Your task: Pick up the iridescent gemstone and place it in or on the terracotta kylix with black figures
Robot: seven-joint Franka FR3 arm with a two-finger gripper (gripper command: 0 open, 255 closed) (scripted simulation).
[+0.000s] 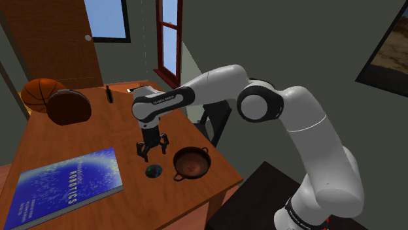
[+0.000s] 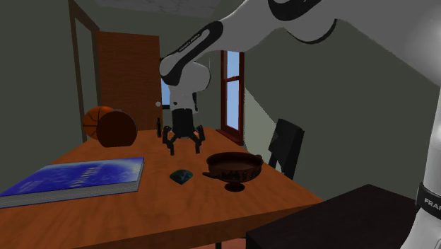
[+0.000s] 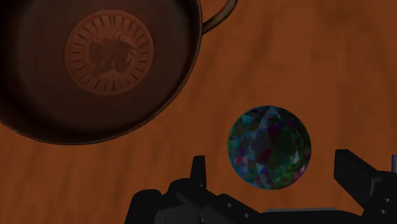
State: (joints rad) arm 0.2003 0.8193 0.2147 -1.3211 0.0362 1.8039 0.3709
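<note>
The tool [image 1: 152,153] hovers, fingers spread apart, over the iridescent gemstone [image 3: 270,147] lying unheld on the worktop [image 1: 78,137] beneath, seemingly lined up for grasping, with the kylix [image 1: 191,163] just beside.

On the table [image 1: 98,134] before me I counted one gem [image 3: 270,146], one kylix [image 1: 191,163], one book [image 1: 65,186] and one basketball [image 1: 38,91]. There was also one brown domed lump [image 1: 68,108], one small dark bottle [image 1: 109,95] and one chair [image 2: 286,148].
</note>
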